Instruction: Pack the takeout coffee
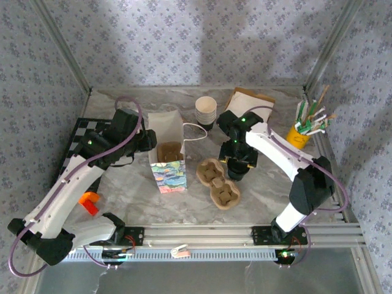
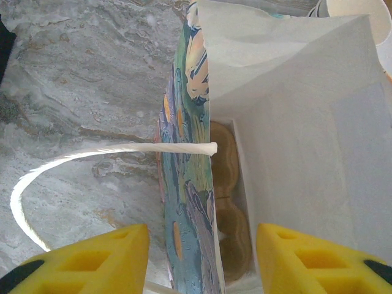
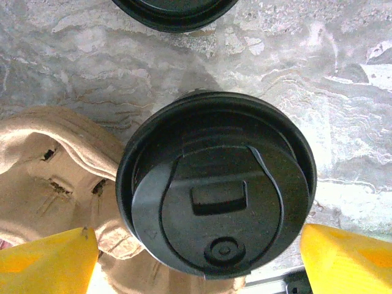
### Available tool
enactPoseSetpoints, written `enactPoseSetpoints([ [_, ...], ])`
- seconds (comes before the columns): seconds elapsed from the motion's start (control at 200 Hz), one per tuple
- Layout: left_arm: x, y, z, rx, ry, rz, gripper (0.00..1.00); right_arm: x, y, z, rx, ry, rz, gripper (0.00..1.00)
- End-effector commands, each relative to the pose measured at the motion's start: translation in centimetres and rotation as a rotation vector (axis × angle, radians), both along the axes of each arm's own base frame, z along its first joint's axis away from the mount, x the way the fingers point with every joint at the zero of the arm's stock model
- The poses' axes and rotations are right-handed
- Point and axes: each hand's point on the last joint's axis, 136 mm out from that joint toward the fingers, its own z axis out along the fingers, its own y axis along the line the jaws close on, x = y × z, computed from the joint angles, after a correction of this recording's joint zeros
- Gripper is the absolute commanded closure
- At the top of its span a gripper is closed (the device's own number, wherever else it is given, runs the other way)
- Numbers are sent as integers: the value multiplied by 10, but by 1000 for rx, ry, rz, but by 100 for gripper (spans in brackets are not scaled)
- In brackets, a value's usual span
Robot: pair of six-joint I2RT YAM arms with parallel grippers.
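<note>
Left gripper (image 2: 202, 245): jaws spread, straddling the painted left wall of bag (image 1: 166, 160), wall apart from both fingers. Bag upright, open, left of centre; 1 carrier (image 2: 228, 202) inside.
Right gripper (image 3: 195, 245): jaws spread wide, flanking lidded cup (image 3: 217, 187), just beside 2nd carrier (image 1: 218, 182).

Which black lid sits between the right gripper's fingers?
The black lid beside the pulp carrier, sip hole showing; the other lid lies beyond it, cut by the frame's top edge.
</note>
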Motion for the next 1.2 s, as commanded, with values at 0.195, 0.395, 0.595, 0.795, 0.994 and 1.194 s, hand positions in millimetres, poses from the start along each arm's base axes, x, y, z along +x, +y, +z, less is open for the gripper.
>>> enactPoseSetpoints([
  [0.195, -1, 0, 4, 8, -5, -17, 50, -4, -7, 5, 57, -3, -15, 11],
  [0.395, -1, 0, 3, 12, -2, -18, 50, -2, -5, -1, 45, 16, 1, 10],
  [0.595, -1, 1, 3, 17, 0, -16, 50, -3, -13, -7, -4, 37, 16, 13],
  [0.795, 0, -1, 1, 17, 4, -18, 50, -4, -11, -13, 11, 54, 27, 15],
  [0.994, 0, 0, 0, 23, 7, -19, 50, -3, -14, -16, -8, 57, 42, 17],
  [1.194, -1, 2, -2, 32, 11, -15, 50, -3, -12, -20, -3, 73, 47, 18],
])
